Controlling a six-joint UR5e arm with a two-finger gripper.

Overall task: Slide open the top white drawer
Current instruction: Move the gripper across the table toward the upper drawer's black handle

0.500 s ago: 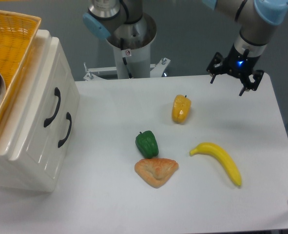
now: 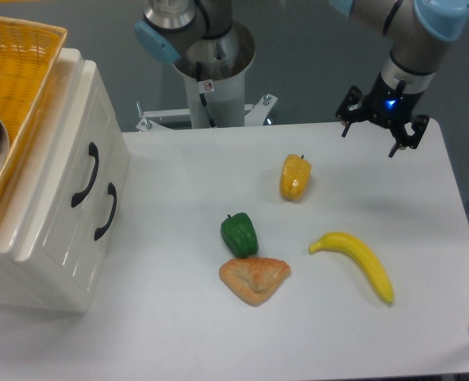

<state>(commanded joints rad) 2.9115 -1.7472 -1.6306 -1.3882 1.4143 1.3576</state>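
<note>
- Nothing has shifted since half a second ago: my claw [image 2: 380,133] still hovers open, empty, over the table's [image 2: 178,333] far right.
- The top white drawer [image 2: 67,171] sits shut at far left, well apart; the approach hasn't begun.

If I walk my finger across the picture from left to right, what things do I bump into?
Yellow basket → top white drawer → green pepper → yellow pepper → banana → gripper

No visible change between frames.
</note>
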